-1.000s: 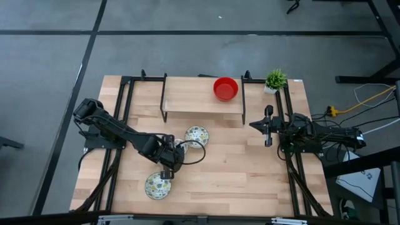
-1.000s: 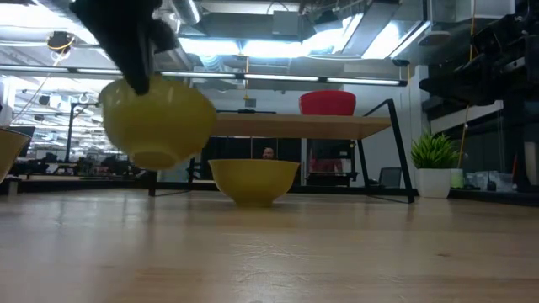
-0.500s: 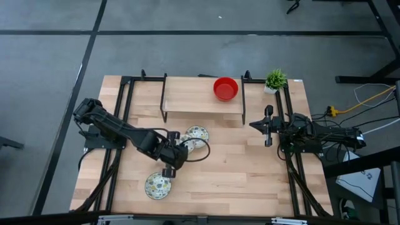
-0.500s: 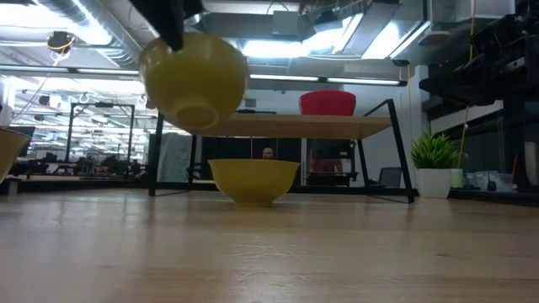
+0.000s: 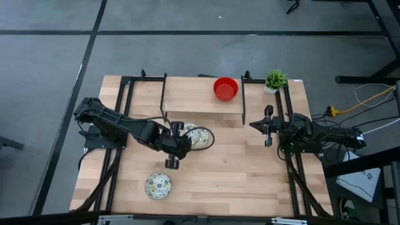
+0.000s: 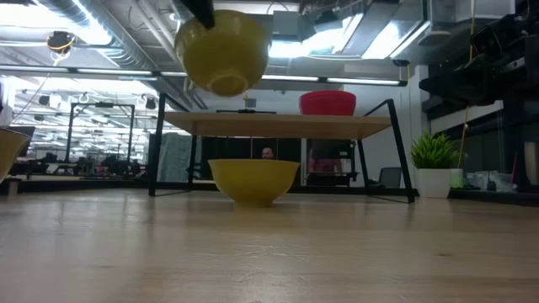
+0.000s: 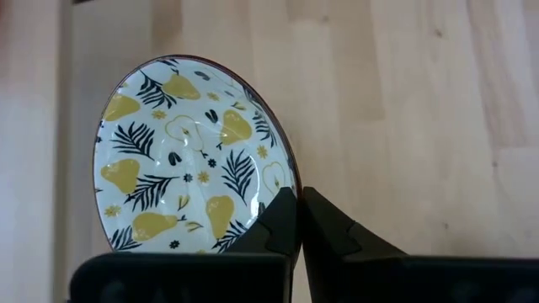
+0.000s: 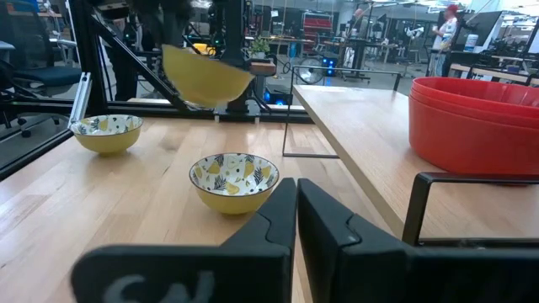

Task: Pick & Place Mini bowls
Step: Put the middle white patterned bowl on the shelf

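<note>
1. Left gripper (image 5: 177,145) is over the table's middle, just in front of the raised shelf (image 5: 187,100); jaws clamped on the rim of one patterned bowl (image 7: 189,160); in the low view that carried bowl (image 6: 224,50) hangs clear of the table, above shelf height, slightly tilted.
2. A second patterned bowl (image 5: 201,137) sits on the table (image 5: 250,181) almost directly under the carried one; a third patterned bowl (image 5: 157,185) sits near the front edge, well apart; red bowls (image 5: 225,88) are on the shelf, looking stacked in the right wrist view (image 8: 472,109); I cannot count them.
3. Right gripper (image 5: 268,125) waits at the table's right side, jaws together, nothing held; potted plant (image 5: 275,79) stands at the back right corner, not part of the job.
4. Handling judgement: bowl looks glazed, rigid, light; likely slippery and chippable; a rim pinch is the only practical hold, one finger inside, one outside.
5. Risk as I judge it: the pinch sits off-centre, so the bowl may swing or slip if moved sharply; keep clear of the shelf edge; set down level before letting go.
</note>
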